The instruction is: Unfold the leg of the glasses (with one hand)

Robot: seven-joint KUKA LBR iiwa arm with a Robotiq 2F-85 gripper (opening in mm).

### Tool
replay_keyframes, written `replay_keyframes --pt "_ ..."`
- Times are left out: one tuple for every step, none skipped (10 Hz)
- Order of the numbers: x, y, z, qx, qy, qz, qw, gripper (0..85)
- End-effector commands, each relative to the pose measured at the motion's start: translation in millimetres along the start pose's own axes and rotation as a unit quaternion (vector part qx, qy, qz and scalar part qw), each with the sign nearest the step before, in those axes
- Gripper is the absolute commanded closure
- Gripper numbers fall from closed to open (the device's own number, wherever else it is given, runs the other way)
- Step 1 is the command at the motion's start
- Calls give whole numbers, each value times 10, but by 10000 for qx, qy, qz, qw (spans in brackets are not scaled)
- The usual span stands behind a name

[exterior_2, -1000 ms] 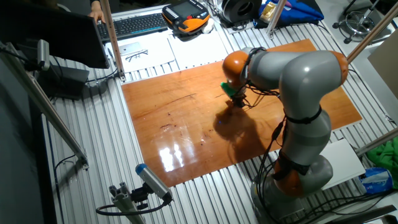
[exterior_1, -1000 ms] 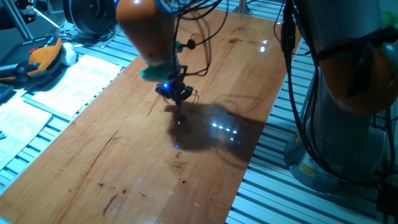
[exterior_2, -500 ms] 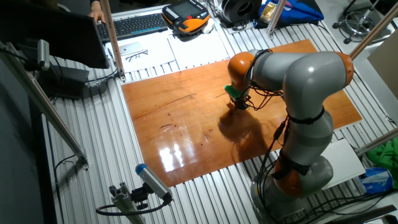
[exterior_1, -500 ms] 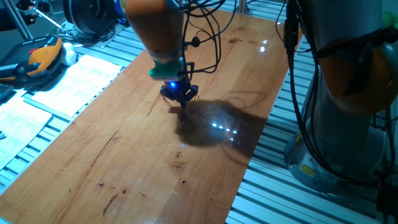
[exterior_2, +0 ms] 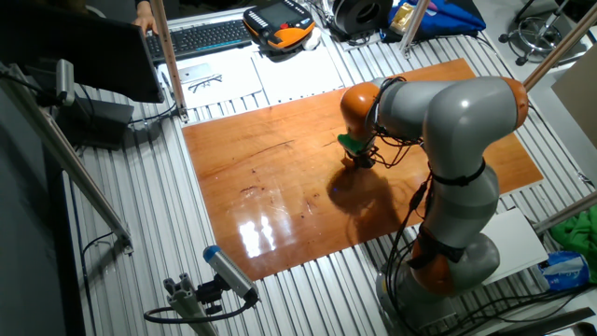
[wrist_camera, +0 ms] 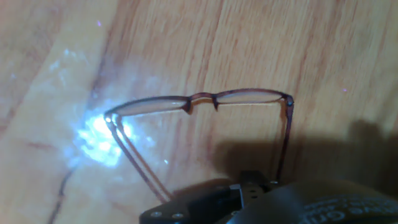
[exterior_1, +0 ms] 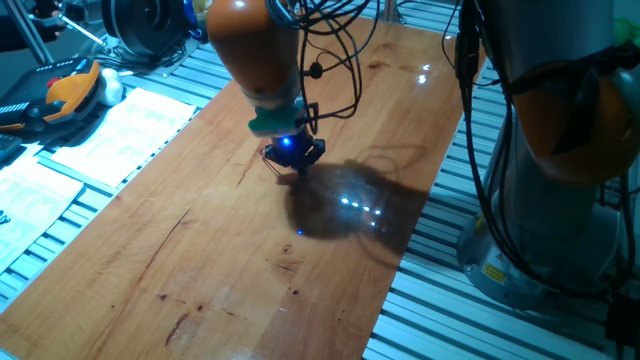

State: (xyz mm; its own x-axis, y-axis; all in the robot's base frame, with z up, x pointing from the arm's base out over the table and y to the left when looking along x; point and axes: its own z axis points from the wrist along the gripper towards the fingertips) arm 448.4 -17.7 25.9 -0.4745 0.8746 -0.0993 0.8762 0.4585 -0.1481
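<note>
Off to the left sit white paper sheets [exterior_1: 115, 125] on the slatted metal bench, beside the wooden counter [exterior_1: 200, 260]. Near the counter's middle the end effector [exterior_1: 293, 160] points down close to the wood, its blue light glowing under a green ring, the orange arm [exterior_1: 250, 45] rising above it. From the hand view, the glasses [wrist_camera: 205, 106] lie on the counter right below it, the front bar running across, the left leg [wrist_camera: 134, 158] slanting toward the black housing, the right leg [wrist_camera: 285, 137] running straight down to it. The fingers are shut, with nothing between them. Farther right stands the grey robot base [exterior_2: 384, 292].
</note>
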Motion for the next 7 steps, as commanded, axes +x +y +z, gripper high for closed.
replay_keyframes --pt "-9 -34 -30 28 70 -109 9999 850" --pt "-13 -69 -54 37 146 -238 9996 850" --pt "-15 -68 -52 -49 237 -233 9994 850" --pt "-15 -50 -35 -149 260 -199 9994 850" --pt "-11 -17 -14 -209 244 -145 9994 850" --pt "-16 26 3 -248 224 -82 9994 850" --pt "-29 60 2 -319 247 -31 9992 850"
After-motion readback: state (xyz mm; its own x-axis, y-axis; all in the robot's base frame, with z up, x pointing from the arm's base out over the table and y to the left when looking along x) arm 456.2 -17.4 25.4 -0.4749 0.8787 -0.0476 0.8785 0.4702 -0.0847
